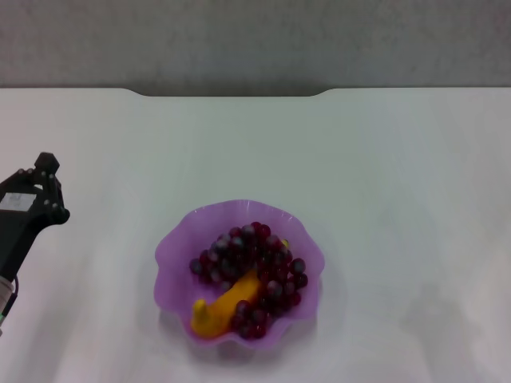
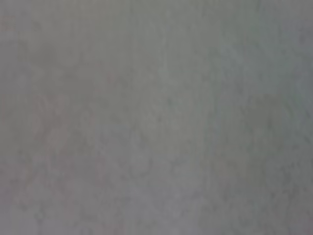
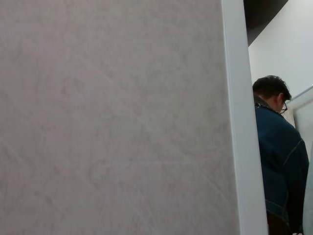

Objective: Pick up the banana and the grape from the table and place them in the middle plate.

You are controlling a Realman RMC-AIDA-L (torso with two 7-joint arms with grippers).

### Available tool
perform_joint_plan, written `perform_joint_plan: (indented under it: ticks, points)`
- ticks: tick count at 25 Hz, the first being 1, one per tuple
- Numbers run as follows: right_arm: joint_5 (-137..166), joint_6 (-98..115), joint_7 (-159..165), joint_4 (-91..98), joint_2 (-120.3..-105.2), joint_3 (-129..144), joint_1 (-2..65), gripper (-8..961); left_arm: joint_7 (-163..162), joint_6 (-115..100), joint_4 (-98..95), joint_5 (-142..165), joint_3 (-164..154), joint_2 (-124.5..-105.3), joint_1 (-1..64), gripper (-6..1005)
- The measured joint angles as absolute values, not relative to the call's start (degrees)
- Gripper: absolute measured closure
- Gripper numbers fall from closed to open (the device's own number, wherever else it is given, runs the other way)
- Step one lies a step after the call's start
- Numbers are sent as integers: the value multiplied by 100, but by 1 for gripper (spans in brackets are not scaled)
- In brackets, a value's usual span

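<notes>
The purple scalloped middle plate (image 1: 172,247) stands on the white table (image 1: 383,199), near its front and slightly left of centre. Inside it lies the yellow banana (image 1: 222,307), its near end toward the plate's front-left. The bunch of dark red grapes (image 1: 255,267) rests on top of the banana and fills the plate's middle and right. My left gripper (image 1: 36,187) hovers at the far left edge of the head view, well away from the plate. My right gripper is out of view. The left wrist view shows only a blurred grey surface.
The table's far edge has a notch (image 1: 231,93) at the back centre. In the right wrist view a grey wall panel (image 3: 112,117) fills most of the picture, and a person in a blue jacket (image 3: 276,156) stands beyond it.
</notes>
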State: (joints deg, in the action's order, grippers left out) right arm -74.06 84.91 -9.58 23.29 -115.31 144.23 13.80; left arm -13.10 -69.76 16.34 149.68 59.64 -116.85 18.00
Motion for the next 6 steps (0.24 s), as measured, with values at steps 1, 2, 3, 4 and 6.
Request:
perform_joint_plan:
  ticks: [1, 2, 3, 4, 6]
  points:
    - [-7408, 8490, -958, 2329, -11531, 14423, 1380, 953, -1310, -6976, 1634, 14968, 5964, -11685, 1800, 980]
    - [-7409, 8490, -957, 2326, -11531, 14422, 1380, 953, -1310, -6941, 1634, 14967, 5963, -11682, 1800, 980]
    - [-7409, 8490, -958, 2315, -11531, 14422, 1381, 953, -1310, -6919, 1634, 14967, 5963, -11681, 1799, 980]
    - [-7410, 8490, -958, 2301, -11531, 14423, 1382, 953, -1310, -6907, 1634, 14967, 5963, -11681, 1799, 980]
    - [-7410, 8487, -958, 2270, -11531, 14422, 1387, 953, -1310, -6860, 1634, 14967, 5964, -11681, 1801, 980]
